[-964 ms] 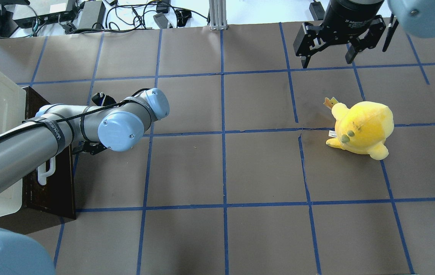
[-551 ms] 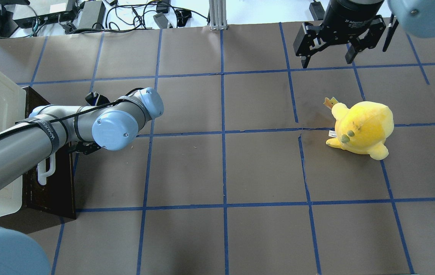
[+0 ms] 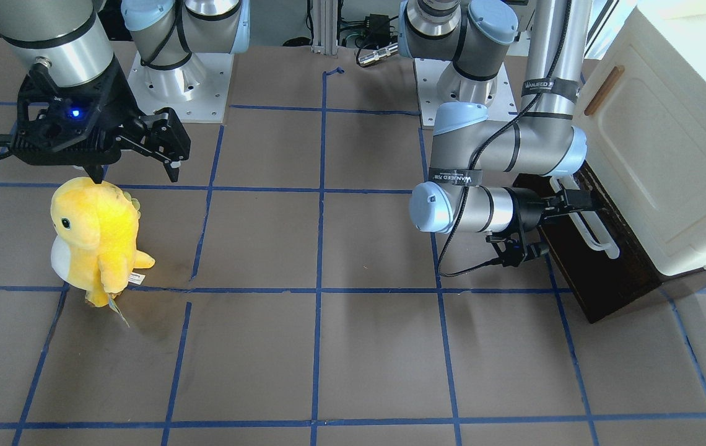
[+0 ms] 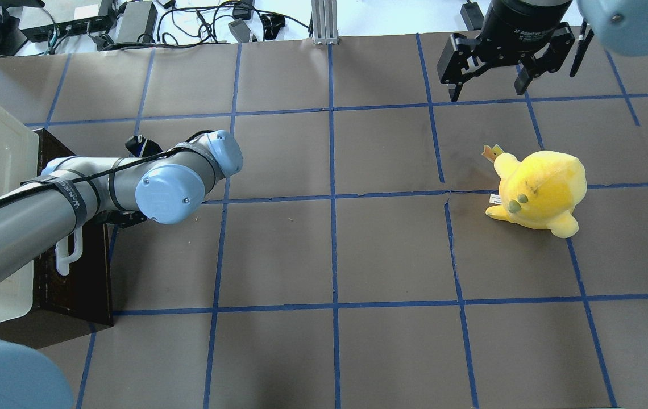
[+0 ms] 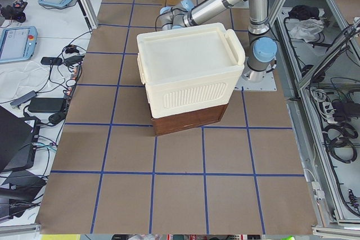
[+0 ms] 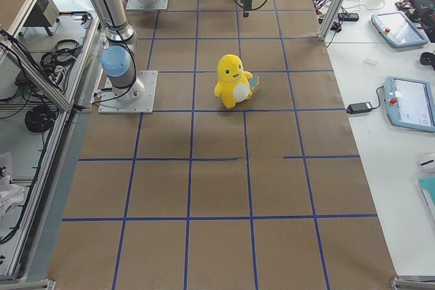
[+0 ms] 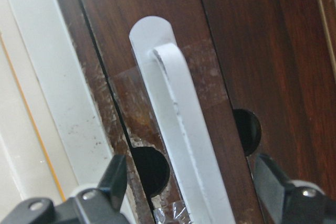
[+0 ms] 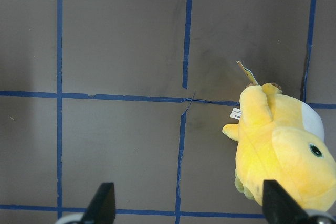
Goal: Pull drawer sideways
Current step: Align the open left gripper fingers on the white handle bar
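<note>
The drawer's dark brown wooden front (image 3: 607,266) sits under the cream cabinet (image 3: 669,142), with its long white bar handle (image 3: 597,235) facing the table. It looks shut. My left gripper (image 3: 581,202) is open and level with the handle. In the left wrist view the handle (image 7: 181,129) runs between the two fingertips (image 7: 116,176), which stand apart on either side without touching it. In the overhead view the drawer front (image 4: 77,278) and handle (image 4: 68,254) show below my left forearm, which hides the gripper. My right gripper (image 4: 486,85) is open and empty, far off.
A yellow plush toy (image 4: 540,190) stands on the brown paper-covered table on the right side, just below my right gripper (image 3: 136,166); it also shows in the right wrist view (image 8: 283,150). The cabinet door has a small brown handle (image 3: 604,91). Cables lie beyond the far edge.
My left arm has moved a little to the left, toward the drawer front. The right arm and the plush toy have not moved.
</note>
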Action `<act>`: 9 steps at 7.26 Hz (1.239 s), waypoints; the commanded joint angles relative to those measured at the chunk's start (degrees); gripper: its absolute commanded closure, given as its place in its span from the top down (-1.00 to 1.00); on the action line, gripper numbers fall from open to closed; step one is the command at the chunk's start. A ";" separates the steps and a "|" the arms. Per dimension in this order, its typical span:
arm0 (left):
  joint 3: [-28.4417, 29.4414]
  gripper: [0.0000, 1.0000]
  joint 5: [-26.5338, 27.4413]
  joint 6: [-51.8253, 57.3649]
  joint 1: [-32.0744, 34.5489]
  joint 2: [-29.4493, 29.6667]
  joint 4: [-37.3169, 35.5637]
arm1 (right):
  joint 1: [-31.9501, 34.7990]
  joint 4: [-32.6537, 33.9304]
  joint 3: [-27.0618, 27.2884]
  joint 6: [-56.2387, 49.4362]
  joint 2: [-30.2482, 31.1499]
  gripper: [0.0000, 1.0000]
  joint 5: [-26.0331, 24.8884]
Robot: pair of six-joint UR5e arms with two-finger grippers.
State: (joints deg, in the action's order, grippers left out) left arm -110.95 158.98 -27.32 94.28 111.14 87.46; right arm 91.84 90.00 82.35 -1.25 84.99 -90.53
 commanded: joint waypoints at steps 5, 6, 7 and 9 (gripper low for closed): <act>-0.23 0.37 -0.07 -0.28 -0.15 0.22 -0.01 | 0.00 0.00 0.00 0.02 0.00 1.00 0.00; -0.14 0.32 -0.16 -0.37 -0.15 0.31 -0.01 | 0.00 0.00 0.00 0.02 0.00 1.00 0.00; -0.14 0.16 -0.16 0.06 -0.15 0.13 -0.01 | 0.00 0.00 0.00 0.02 0.00 1.00 0.00; -0.14 0.13 -0.16 -0.11 -0.41 0.57 -0.01 | 0.00 0.00 0.00 0.02 0.00 1.00 0.00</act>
State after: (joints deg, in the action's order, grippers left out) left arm -111.13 158.82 -27.37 94.05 111.41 87.45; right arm 91.85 90.00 82.36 -1.23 84.99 -90.53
